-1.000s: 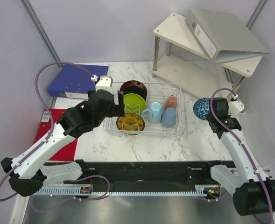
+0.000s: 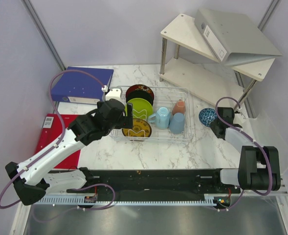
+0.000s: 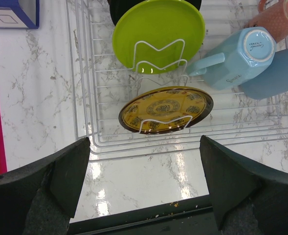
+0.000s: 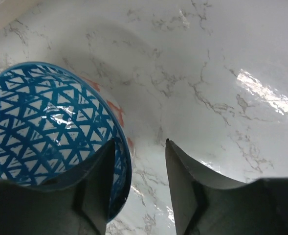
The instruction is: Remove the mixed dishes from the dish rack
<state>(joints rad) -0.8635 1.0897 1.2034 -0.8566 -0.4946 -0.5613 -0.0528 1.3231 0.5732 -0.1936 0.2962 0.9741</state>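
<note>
The wire dish rack [image 2: 183,139] holds a lime green plate [image 2: 140,108], a yellow-brown patterned plate [image 2: 136,128], a dark floral plate [image 2: 140,91], two light-blue mugs [image 2: 162,117] and a pinkish cup [image 2: 179,106]. My left gripper [image 2: 118,116] hangs open over the rack's near left rim [image 3: 85,122], just short of the yellow-brown plate [image 3: 166,108]. The small blue patterned dish [image 2: 207,115] rests on the marble right of the rack. My right gripper [image 4: 139,161] is open: one finger sits inside the dish [image 4: 41,122], the other stands clear of its rim.
A blue binder [image 2: 80,84] lies at the back left and a red folder [image 2: 51,142] at the left edge. The white two-tier shelf [image 2: 207,54] with a grey binder [image 2: 232,34] stands at the back right, behind the dish.
My right gripper has come down and nearer with the blue dish, set it on the table and parted its jaws. The left arm has shifted slightly along the rack's left side.
</note>
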